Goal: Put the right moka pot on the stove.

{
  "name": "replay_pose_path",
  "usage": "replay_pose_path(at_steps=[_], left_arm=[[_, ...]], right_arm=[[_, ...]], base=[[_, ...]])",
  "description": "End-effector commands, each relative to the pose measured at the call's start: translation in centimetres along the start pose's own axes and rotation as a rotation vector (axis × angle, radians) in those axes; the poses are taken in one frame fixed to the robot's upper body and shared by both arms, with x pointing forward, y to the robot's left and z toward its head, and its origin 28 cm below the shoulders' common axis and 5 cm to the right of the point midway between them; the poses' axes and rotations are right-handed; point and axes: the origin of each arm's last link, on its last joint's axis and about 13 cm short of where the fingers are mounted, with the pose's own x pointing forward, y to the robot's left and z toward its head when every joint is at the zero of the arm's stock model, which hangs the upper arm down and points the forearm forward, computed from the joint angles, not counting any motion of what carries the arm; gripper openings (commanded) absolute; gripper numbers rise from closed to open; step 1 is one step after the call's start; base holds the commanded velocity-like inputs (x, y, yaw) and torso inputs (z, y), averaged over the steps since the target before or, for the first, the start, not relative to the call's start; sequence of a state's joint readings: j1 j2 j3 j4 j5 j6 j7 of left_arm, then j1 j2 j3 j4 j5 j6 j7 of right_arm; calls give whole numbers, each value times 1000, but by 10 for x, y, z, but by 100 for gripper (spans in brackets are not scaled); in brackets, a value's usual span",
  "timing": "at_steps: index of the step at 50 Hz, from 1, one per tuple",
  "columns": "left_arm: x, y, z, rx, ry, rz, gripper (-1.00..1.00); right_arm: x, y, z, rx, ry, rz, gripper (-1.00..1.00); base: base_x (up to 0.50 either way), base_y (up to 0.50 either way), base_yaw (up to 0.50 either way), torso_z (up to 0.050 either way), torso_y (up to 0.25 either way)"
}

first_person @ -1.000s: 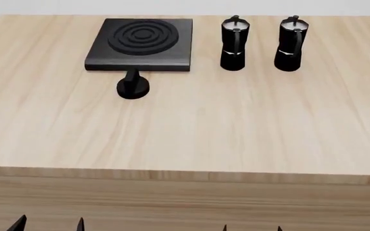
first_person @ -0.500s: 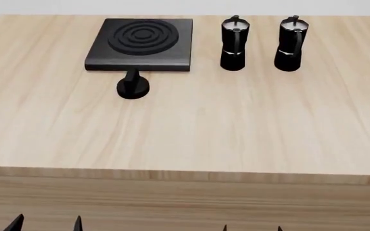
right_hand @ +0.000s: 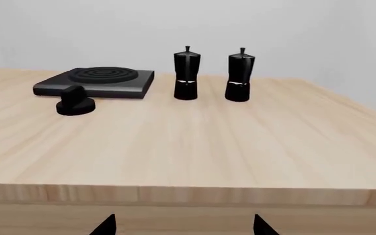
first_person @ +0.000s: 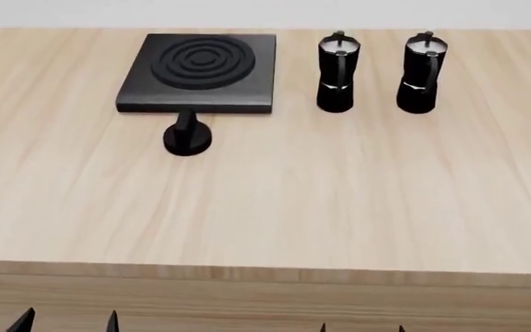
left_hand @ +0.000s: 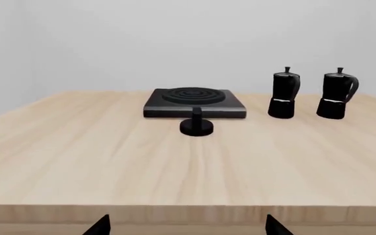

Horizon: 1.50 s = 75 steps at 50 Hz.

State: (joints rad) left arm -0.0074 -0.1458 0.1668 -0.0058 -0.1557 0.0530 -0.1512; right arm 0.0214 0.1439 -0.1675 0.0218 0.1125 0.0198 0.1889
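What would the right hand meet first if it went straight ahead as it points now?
Probably the table's front edge, which lies level with the open right hand. Clearing that, its line runs toward the two moka pots, though depth is unclear.

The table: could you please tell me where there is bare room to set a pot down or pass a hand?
The table is bare from its near edge up to the knob, and along both outer sides. The stove burner is unoccupied. It is tighter at the far edge, between the stove, the left moka pot and the right moka pot.
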Motion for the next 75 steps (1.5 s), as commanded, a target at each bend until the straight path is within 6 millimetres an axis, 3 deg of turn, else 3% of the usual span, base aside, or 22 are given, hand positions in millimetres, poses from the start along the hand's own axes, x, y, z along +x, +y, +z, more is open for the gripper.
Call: replay_pose_path(at_steps=[1, 44, 75], left_arm=[[1, 0, 0, 4, 7, 5, 100], [2, 0, -2, 12, 19, 15, 100], [2, 0, -1, 11, 17, 14, 100]], right_arm=[[0, 0, 0, 0, 1, 0, 100], [0, 1, -2, -22, 1, 4, 100], [1, 1, -1, -26, 4, 0, 100]], base=[[227, 0, 0, 0, 0], [219, 4, 0, 0, 0], [117, 151, 0, 0, 0]])
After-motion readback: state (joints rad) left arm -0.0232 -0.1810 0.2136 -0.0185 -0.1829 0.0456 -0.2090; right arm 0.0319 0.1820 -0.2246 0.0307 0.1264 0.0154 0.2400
